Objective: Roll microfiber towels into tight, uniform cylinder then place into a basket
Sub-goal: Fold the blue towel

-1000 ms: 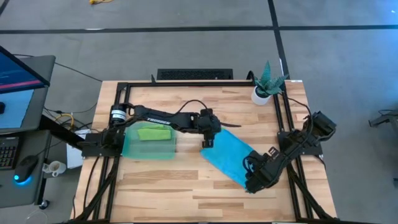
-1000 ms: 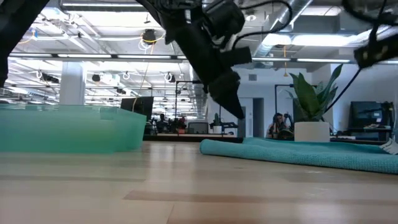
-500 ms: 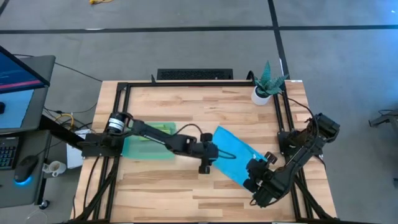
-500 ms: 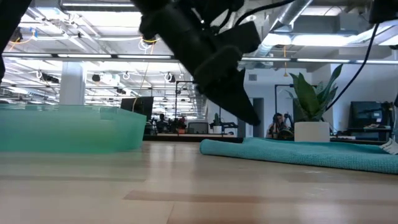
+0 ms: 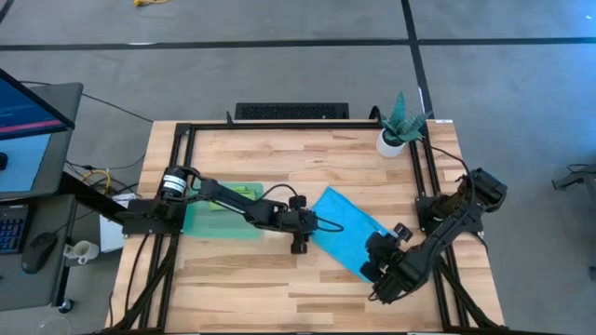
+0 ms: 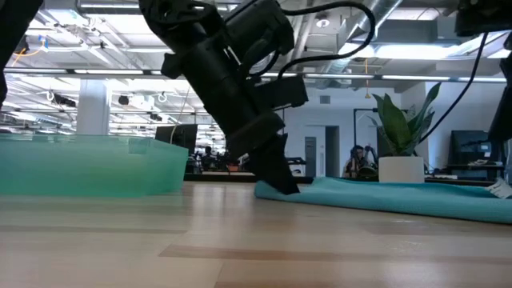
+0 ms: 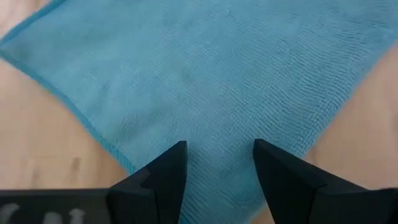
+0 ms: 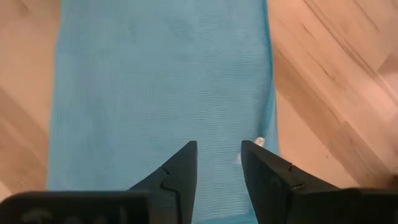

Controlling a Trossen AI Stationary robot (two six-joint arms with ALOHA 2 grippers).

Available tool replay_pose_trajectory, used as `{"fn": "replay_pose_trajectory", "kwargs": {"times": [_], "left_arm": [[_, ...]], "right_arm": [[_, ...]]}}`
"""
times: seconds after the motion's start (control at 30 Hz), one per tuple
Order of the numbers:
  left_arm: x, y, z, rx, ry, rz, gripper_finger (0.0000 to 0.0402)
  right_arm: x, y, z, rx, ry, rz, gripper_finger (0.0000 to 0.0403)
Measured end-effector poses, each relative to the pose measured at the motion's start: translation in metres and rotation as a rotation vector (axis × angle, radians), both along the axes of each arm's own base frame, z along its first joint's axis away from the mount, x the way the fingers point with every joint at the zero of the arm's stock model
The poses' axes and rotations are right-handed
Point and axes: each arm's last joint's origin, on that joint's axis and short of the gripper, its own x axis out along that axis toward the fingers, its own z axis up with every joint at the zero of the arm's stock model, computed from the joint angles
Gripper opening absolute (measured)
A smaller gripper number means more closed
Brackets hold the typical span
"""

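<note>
- The blue towel [image 5: 343,226] is laid flat but folded over on the table [image 5: 307,158], in more than 1 layer, set diagonal, right of centre; it is judged to be spread so that rolling can be started from 1 end.
- No roll is formed yet on it, so the rolling step is judged as not begun.
- The basket [image 5: 222,226] is placed at the table's left side, just beside the towel's left corner but not touching it, prob. to keep the drop short.
- A lime green towel [image 5: 233,195] is seen inside the basket, at its far part; whether it is rolled tight cannot be told.
- The left gripper [image 5: 300,244] is held low at the towel's near-left edge, fingers apart, w/ nothing between them; in the left wrist view the blue cloth shows past both fingers [image 7: 163,177].
- The left arm is stretched out over the basket, nearly level, w/ the wrist bent down to the table.
- The right gripper [image 5: 374,270] is set at the towel's near-right end, fingers parted a little, nothing clamped; the cloth fills the gap in the right wrist view.
- The right arm is reached in from the table's right edge, folded, fingers pointed along the towel's length.
- Thus both ends of 1 long side are covered by the 2 grippers, which is judged to suit an even roll.
- A potted plant [image 5: 400,126] stands at the far right corner, well apart.
</note>
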Motion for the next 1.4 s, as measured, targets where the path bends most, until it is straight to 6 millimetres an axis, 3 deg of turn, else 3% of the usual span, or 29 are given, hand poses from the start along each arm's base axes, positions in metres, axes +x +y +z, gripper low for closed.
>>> {"fn": "replay_pose_trajectory", "kwargs": {"times": [0.2, 0.4, 0.53, 0.7, 0.87, 1.0, 1.13, 1.4], "left_arm": [[-0.002, 0.021, 0.000, 0.224, 0.070, -0.037, 0.0179], [0.001, 0.057, 0.006, 0.557, 0.161, 0.096, 0.0179], [0.006, 0.067, 0.024, 0.573, 0.138, 0.140, 0.0179], [0.010, 0.044, 0.049, 0.336, -0.021, 0.122, 0.0179], [0.017, -0.002, 0.041, 0.058, -0.126, 0.042, 0.0179], [0.018, -0.038, 0.015, 0.098, -0.143, 0.019, 0.0179], [0.019, -0.062, 0.003, 0.144, -0.192, 0.006, 0.0179], [0.010, -0.076, -0.003, 0.155, -0.124, -0.001, 0.0179]], "right_arm": [[0.005, -0.005, 0.000, -0.002, 0.014, -0.008, 0.0144], [0.009, -0.010, 0.000, -0.003, 0.016, -0.034, 0.0141], [0.012, -0.014, 0.000, -0.008, 0.022, -0.051, 0.0142], [0.010, -0.015, 0.000, -0.021, 0.029, -0.049, 0.0139], [0.009, -0.012, 0.000, -0.033, 0.001, -0.042, 0.0137], [0.008, -0.007, 0.000, -0.014, -0.017, -0.027, 0.0138], [0.007, -0.004, 0.000, -0.006, -0.026, -0.016, 0.0137], [0.008, -0.005, -0.001, -0.006, -0.030, -0.017, 0.0138]]}}
